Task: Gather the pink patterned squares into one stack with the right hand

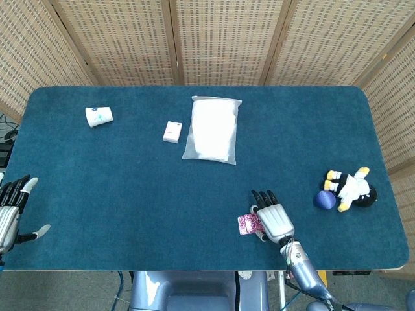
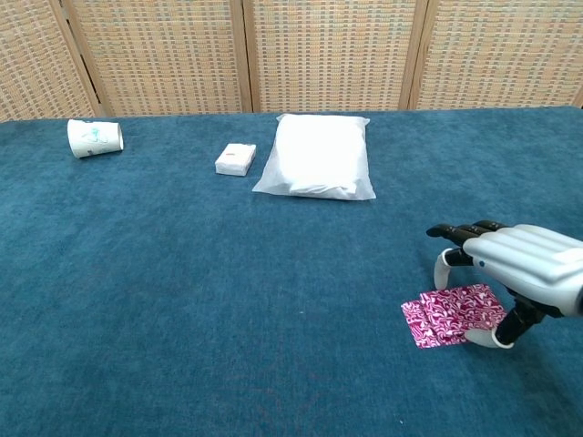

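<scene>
At the lower right of the chest view, the right hand [image 2: 515, 273] arches over the pink patterned squares [image 2: 453, 314], its fingers curled down around the upper one, which it holds nearly square on the lower. Released crooked, the top square could slide off on the bench [image 2: 228, 300]. The left hand [image 1: 11, 210] rests with fingers spread, holding nothing.
</scene>
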`<state>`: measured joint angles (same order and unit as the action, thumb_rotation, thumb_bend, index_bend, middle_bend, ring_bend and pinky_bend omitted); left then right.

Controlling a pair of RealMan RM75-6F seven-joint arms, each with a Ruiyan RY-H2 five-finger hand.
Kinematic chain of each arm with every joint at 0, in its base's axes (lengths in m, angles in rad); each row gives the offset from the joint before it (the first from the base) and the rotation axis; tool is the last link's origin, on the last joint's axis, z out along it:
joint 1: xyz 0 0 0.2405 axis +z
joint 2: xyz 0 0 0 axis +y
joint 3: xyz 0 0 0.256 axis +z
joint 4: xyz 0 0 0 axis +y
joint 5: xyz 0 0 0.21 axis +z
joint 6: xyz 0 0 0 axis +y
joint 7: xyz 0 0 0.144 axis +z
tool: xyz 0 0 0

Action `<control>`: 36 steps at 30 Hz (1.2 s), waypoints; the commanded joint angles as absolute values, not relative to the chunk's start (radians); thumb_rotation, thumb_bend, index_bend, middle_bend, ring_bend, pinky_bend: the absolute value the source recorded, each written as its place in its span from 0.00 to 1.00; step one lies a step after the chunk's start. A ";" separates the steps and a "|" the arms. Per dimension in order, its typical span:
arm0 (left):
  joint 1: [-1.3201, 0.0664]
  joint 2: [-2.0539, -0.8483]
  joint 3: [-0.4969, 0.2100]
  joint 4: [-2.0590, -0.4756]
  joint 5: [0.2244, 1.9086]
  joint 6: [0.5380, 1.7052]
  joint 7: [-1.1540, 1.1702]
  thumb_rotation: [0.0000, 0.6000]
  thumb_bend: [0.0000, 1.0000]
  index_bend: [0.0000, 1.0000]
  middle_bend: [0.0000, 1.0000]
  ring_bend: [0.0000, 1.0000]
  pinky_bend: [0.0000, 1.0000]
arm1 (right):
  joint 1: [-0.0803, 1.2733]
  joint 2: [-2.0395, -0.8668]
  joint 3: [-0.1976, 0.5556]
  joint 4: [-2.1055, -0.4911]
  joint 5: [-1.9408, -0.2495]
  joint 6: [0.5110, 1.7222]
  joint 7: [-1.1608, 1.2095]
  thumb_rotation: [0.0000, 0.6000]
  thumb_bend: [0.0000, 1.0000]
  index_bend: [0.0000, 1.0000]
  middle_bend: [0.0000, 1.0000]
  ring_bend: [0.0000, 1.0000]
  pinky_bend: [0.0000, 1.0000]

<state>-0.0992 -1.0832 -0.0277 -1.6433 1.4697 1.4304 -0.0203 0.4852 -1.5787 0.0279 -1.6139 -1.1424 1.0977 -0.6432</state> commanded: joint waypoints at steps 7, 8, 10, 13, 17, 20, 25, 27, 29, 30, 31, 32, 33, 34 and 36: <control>-0.099 -1.084 -0.028 -1.645 1.468 1.430 -0.018 1.00 0.00 0.00 0.00 0.00 0.00 | 0.488 -1.580 0.028 -1.619 -1.142 1.098 -0.641 1.00 0.31 0.59 0.01 0.00 0.00; -0.099 -1.084 -0.028 -1.645 1.468 1.430 -0.018 1.00 0.00 0.00 0.00 0.00 0.00 | 0.489 -1.581 0.028 -1.619 -1.142 1.097 -0.643 1.00 0.31 0.59 0.01 0.00 0.00; -0.099 -1.083 -0.028 -1.645 1.468 1.430 -0.020 1.00 0.00 0.00 0.00 0.00 0.00 | 0.491 -1.582 0.026 -1.621 -1.136 1.091 -0.646 1.00 0.29 0.57 0.01 0.00 0.00; -0.100 -1.083 -0.028 -1.646 1.468 1.429 -0.020 1.00 0.00 0.00 0.00 0.00 0.00 | 0.493 -1.582 0.027 -1.622 -1.135 1.089 -0.644 1.00 0.26 0.49 0.01 0.00 0.00; -0.100 -1.082 -0.028 -1.646 1.468 1.428 -0.023 1.00 0.01 0.00 0.00 0.00 0.00 | 0.495 -1.583 0.027 -1.621 -1.134 1.089 -0.643 1.00 0.26 0.43 0.01 0.00 0.00; -0.100 -1.081 -0.028 -1.646 1.468 1.428 -0.026 1.00 0.01 0.00 0.00 0.00 0.00 | 0.497 -1.583 0.028 -1.624 -1.134 1.090 -0.643 1.00 0.26 0.42 0.01 0.00 0.00; -0.100 -1.081 -0.027 -1.646 1.469 1.427 -0.027 1.00 0.01 0.00 0.00 0.00 0.00 | 0.499 -1.585 0.033 -1.632 -1.138 1.096 -0.638 1.00 0.26 0.40 0.01 0.00 0.00; -0.100 -1.081 -0.027 -1.646 1.469 1.428 -0.026 1.00 0.01 0.00 0.00 0.00 0.00 | 0.500 -1.588 0.034 -1.631 -1.137 1.098 -0.641 1.00 0.26 0.40 0.01 0.00 0.00; -0.100 -1.081 -0.028 -1.646 1.469 1.428 -0.026 1.00 0.01 0.00 0.00 0.00 0.00 | 0.501 -1.590 0.035 -1.629 -1.134 1.098 -0.644 1.00 0.26 0.39 0.01 0.00 0.00; -0.100 -1.081 -0.028 -1.646 1.469 1.428 -0.026 1.00 0.01 0.00 0.00 0.00 0.00 | 0.501 -1.591 0.035 -1.629 -1.131 1.097 -0.645 1.00 0.26 0.39 0.01 0.00 0.00; -0.100 -1.081 -0.027 -1.646 1.469 1.428 -0.026 1.00 0.01 0.00 0.00 0.00 0.00 | 0.502 -1.592 0.035 -1.630 -1.129 1.097 -0.646 1.00 0.26 0.38 0.01 0.00 0.00; -0.100 -1.081 -0.027 -1.645 1.469 1.428 -0.026 1.00 0.01 0.00 0.00 0.00 0.00 | 0.502 -1.592 0.034 -1.629 -1.127 1.097 -0.648 1.00 0.26 0.38 0.01 0.00 0.00; -0.100 -1.081 -0.027 -1.645 1.469 1.428 -0.026 1.00 0.01 0.00 0.00 0.00 0.00 | 0.502 -1.592 0.034 -1.629 -1.126 1.098 -0.649 1.00 0.26 0.37 0.01 0.00 0.00; -0.100 -1.081 -0.028 -1.646 1.469 1.428 -0.025 1.00 0.01 0.00 0.00 0.00 0.00 | 0.503 -1.592 0.034 -1.629 -1.126 1.098 -0.650 1.00 0.26 0.36 0.01 0.00 0.00; -0.100 -1.081 -0.028 -1.646 1.468 1.428 -0.026 1.00 0.01 0.00 0.00 0.00 0.00 | 0.503 -1.592 0.034 -1.629 -1.124 1.099 -0.652 1.00 0.25 0.35 0.00 0.00 0.00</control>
